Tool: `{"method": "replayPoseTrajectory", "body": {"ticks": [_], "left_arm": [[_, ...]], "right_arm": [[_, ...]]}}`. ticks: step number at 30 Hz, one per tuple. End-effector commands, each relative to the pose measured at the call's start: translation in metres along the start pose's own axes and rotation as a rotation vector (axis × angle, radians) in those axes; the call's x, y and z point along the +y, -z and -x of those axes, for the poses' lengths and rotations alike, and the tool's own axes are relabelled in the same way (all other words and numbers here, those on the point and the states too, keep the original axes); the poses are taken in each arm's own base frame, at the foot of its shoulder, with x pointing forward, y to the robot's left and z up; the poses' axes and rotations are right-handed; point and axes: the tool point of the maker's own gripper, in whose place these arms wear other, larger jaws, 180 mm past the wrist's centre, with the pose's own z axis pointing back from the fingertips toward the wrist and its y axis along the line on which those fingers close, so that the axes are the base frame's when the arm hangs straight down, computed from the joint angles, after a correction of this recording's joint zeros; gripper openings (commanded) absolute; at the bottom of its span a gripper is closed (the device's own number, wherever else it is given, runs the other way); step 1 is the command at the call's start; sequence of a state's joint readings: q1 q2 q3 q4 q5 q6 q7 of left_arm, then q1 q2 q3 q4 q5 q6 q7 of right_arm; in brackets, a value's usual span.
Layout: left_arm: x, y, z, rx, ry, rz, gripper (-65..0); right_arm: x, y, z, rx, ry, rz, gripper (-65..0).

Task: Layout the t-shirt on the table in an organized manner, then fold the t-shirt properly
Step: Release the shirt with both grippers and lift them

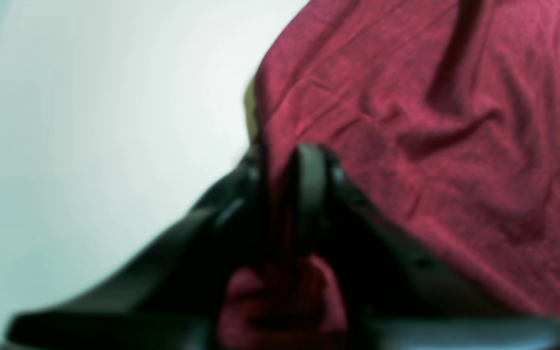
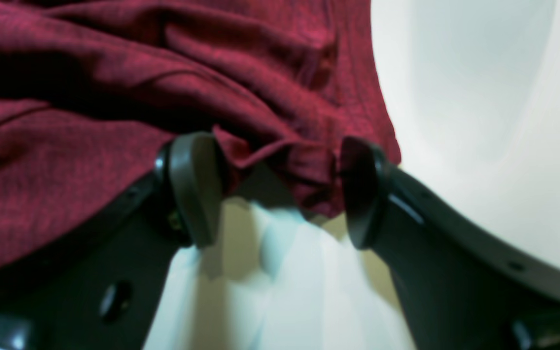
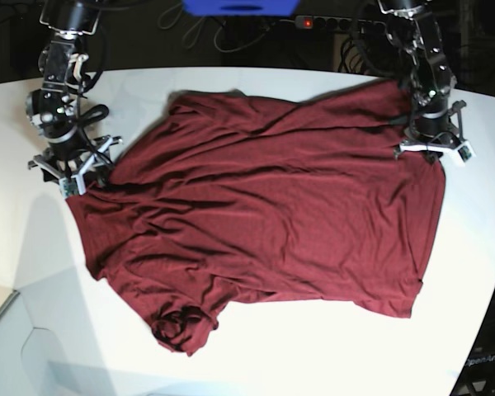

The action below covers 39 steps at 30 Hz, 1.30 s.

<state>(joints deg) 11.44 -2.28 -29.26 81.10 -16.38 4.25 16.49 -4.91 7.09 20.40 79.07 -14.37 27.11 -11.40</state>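
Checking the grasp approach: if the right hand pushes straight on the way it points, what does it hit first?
The t-shirt. The right hand is open, and a bunched fold of the shirt's edge already sits between its fingertips, over the table. Depth is blurry, so contact may already exist.

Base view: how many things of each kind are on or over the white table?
T-shirt, maroon: 1
Robot claws, black: 2, the left claw and the right claw
Table, white: 1
Total: 4

Two black arms, loose cables along their joints, black grippers with rounded fingers (image 2: 197, 187) and small screw holes
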Motion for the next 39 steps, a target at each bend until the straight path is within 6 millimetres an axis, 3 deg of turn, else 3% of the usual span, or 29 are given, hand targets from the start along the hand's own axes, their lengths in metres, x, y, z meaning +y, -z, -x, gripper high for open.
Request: {"method": "replayPoseTrajectory", "body": {"ticks": [1,10,15,21,25,29,34,37,39], "left_arm": [[0.008,-0.001,-0.018,-0.053,0.014,-0.007,-63.6],[0.051,-0.015,-0.030,-0.091,-0.010,-0.100,-65.0],[0.059,-0.022,-0.051,-0.143,-0.018,-0.119,-65.0],[0.067,-0.027,-0.044,-0.126,-0.004,-0.131,-64.4],[0.068,-0.028,-0.040,-0.119,-0.003,-0.134,-54.6],[0.073,-0.032,-0.037,-0.113,0.007,-0.141,-45.7],[0.085,-0.044,-0.075,-0.216,-0.018,-0.177,-45.3],[0.061,-0.040,-0.111,-0.307,-0.049,-0.132,-45.4],[0.026,-0.028,-0.131,-0.345,-0.071,-0.062,-45.4]], "right_arm": [[-0.007,0.000,-0.005,-0.003,-0.015,0.019,-26.9],[-0.007,0.001,-0.004,-0.001,-0.014,0.018,-26.9],[-0.007,0.001,-0.004,-0.002,-0.014,0.017,-26.9],[0.003,0.002,-0.007,-0.007,-0.032,-0.007,-26.9],[-0.001,-0.002,-0.016,-0.030,-0.042,0.006,-26.9],[-0.006,-0.020,-0.034,-0.079,-0.085,0.031,-26.9],[-0.007,-0.050,-0.065,-0.171,-0.146,0.062,-26.9],[0.001,-0.046,-0.082,-0.211,-0.146,0.046,-26.9],[0.013,-0.030,-0.095,-0.232,-0.135,0.014,-26.7]]}}
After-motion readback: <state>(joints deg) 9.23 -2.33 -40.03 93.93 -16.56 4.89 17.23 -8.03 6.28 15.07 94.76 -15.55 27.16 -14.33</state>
